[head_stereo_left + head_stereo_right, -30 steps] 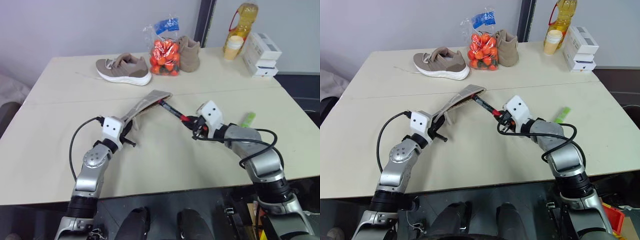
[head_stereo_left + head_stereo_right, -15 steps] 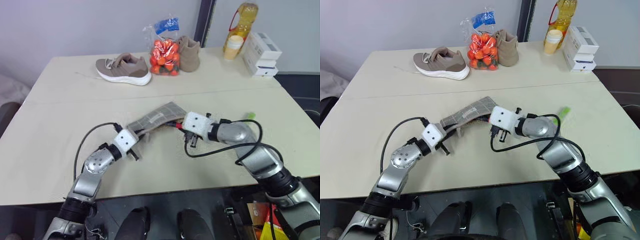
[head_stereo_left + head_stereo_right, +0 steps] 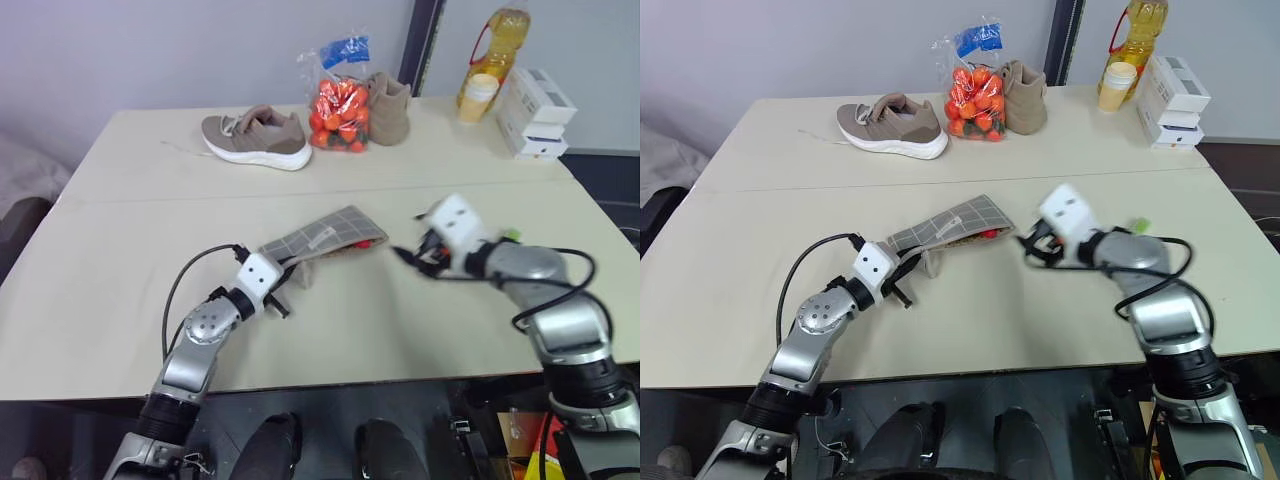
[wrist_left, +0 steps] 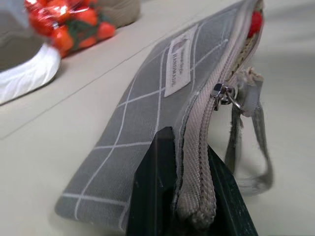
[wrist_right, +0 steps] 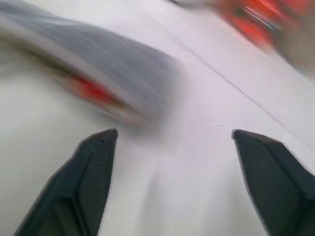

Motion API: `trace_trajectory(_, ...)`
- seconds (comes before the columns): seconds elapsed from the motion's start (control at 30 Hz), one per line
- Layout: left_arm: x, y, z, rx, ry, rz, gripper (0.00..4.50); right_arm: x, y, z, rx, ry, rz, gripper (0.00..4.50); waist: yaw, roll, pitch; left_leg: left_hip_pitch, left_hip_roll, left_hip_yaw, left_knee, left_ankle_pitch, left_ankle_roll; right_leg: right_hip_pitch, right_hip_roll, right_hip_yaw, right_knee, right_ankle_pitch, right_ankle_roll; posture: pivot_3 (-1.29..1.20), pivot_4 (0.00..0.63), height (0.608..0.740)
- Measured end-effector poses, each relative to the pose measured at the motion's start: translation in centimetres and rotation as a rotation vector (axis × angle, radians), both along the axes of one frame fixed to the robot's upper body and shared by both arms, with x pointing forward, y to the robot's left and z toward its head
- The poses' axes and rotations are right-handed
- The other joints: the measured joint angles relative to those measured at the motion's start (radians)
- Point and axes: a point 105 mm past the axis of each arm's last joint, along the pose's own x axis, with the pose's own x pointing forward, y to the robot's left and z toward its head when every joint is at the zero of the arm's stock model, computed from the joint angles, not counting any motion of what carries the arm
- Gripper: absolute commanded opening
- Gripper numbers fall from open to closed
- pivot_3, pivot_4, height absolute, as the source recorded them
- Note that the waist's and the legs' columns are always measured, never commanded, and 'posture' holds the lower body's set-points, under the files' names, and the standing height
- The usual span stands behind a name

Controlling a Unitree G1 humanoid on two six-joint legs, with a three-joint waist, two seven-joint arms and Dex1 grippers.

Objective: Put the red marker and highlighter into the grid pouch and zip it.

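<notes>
So, with the red marker (image 3: pixel 987 233) lodged in the grid pouch (image 3: pixel 325 236), whose near end our clamped left gripper (image 4: pixel 189 199) holds, our wide-open, empty right gripper (image 5: pixel 172 182) should next fetch the highlighter (image 3: pixel 1140 226) to its right.

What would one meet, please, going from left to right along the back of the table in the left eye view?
Sneaker → bag of oranges → second shoe → paper cup in front of the oil bottle → white boxes.
</notes>
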Motion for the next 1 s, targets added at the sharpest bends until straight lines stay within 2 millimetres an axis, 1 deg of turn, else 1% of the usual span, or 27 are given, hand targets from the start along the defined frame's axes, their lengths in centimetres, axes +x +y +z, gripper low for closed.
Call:
trace_trajectory(0.07,0.2,-0.1,-0.2,-0.016,0.015,0.021,0.00,0.3,-4.1,-0.8,0.064,0.011,-0.235,4.46,0.000,0.000,0.000,0.000,0.000,0.000,0.000,0.000,0.000,0.000,0.000,0.000,0.000,0.000,0.000,0.00,0.150,0.740)
trace_trajectory(0.1,0.3,-0.2,-0.3,-0.020,0.022,0.028,0.00,0.3,-5.7,-1.3,0.076,0.013,-0.335,4.46,-0.002,0.000,0.000,0.000,0.000,0.001,-0.001,0.000,0.000,-0.001,0.000,0.000,0.001,0.000,0.000,0.00,0.150,0.740)
trace_trajectory(0.17,0.5,-0.2,-0.6,-0.020,0.037,0.041,0.00,0.0,-7.8,-2.4,0.109,0.024,-0.489,4.46,-0.008,0.001,0.000,0.000,0.000,0.002,-0.001,0.000,0.000,-0.003,0.001,0.001,0.003,0.000,0.000,0.00,0.150,0.740)
trace_trajectory(0.27,0.6,-0.5,-0.8,-0.015,0.049,0.037,0.00,0.0,-8.6,-3.8,0.212,0.065,-0.627,4.46,-0.013,0.002,0.000,0.000,0.001,0.002,-0.001,0.000,0.000,-0.003,0.001,0.001,0.004,0.000,0.000,0.00,0.150,0.740)
trace_trajectory(0.33,0.6,-0.8,-1.0,0.010,0.052,0.024,0.00,-0.1,-8.7,-4.3,0.278,0.093,-0.666,4.46,-0.010,0.002,0.000,0.000,0.000,0.002,-0.001,0.000,0.000,-0.003,0.001,0.001,0.004,0.000,0.000,0.00,0.150,0.740)
trace_trajectory(0.4,0.5,-0.9,-1.1,0.051,0.047,0.009,0.00,-0.1,-8.2,-4.9,0.331,0.126,-0.669,4.46,-0.009,0.002,0.000,0.000,0.000,0.002,-0.001,0.000,0.000,-0.002,0.001,0.001,0.004,0.000,0.000,0.00,0.150,0.740)
trace_trajectory(0.53,0.7,-0.9,-1.0,0.075,0.038,0.006,0.00,0.0,-7.2,-5.7,0.364,0.163,-0.650,4.46,-0.009,0.002,0.000,0.000,0.000,0.002,-0.001,0.000,0.000,-0.002,0.001,0.001,0.004,0.000,0.000,0.00,0.150,0.740)
trace_trajectory(0.57,0.7,-0.9,-1.0,0.076,0.038,0.006,0.00,0.0,-7.2,-5.7,0.364,0.163,-0.651,3.96,-0.009,0.002,0.000,0.000,0.000,0.002,-0.001,0.000,0.000,-0.002,0.001,0.001,0.004,0.000,0.000,0.00,0.150,0.740)
trace_trajectory(0.6,0.7,-0.9,-1.0,0.077,0.039,0.007,0.00,0.0,-7.2,-5.7,0.364,0.162,-0.654,3.72,-0.009,0.002,0.000,0.000,0.000,0.002,-0.001,0.000,0.000,-0.002,0.001,0.001,0.004,0.000,0.000,0.00,0.150,0.740)
trace_trajectory(0.77,0.7,-0.9,-1.1,0.075,0.044,0.012,0.00,0.0,-7.3,-5.7,0.359,0.161,-0.664,1.04,-0.009,0.002,0.000,0.000,0.000,0.002,-0.001,0.000,0.000,-0.002,0.001,0.001,0.004,0.000,0.000,0.00,0.150,0.740)
trace_trajectory(0.8,0.7,-0.9,-1.1,0.073,0.047,0.012,0.00,0.1,-7.2,-5.7,0.353,0.160,-0.662,0.86,-0.010,0.002,0.000,0.000,0.000,0.002,-0.001,0.000,0.000,-0.002,0.001,0.001,0.004,0.000,0.000,0.00,0.150,0.740)
trace_trajectory(0.9,0.8,-0.8,-1.1,0.054,0.061,0.012,0.00,0.4,-6.8,-5.3,0.296,0.148,-0.621,0.88,-0.011,0.002,0.000,0.000,0.000,0.002,-0.001,0.000,0.000,-0.002,0.001,0.001,0.004,0.000,0.000,0.00,0.150,0.740)
trace_trajectory(0.93,0.8,-0.8,-1.2,0.044,0.071,0.011,0.00,0.7,-6.3,-4.8,0.272,0.126,-0.584,0.88,-0.012,0.002,0.000,0.001,0.000,0.002,-0.001,0.000,0.000,-0.002,0.001,0.001,0.004,0.000,0.000,0.00,0.150,0.740)
trace_trajectory(0.97,0.8,-0.8,-1.1,0.034,0.075,0.009,0.00,0.8,-6.0,-4.7,0.237,0.122,-0.552,0.88,-0.011,0.003,0.000,0.001,0.000,0.002,-0.001,0.000,0.000,-0.002,0.001,0.001,0.004,0.000,0.000,0.00,0.150,0.740)
trace_trajectory(1.0,1.0,-0.4,-0.8,-0.001,0.085,0.014,0.00,0.9,-3.8,-3.2,0.068,0.064,-0.334,0.88,-0.013,0.005,0.002,0.000,0.000,0.003,-0.001,0.000,0.000,-0.003,0.001,0.001,0.003,0.000,0.000,0.00,0.150,0.740)
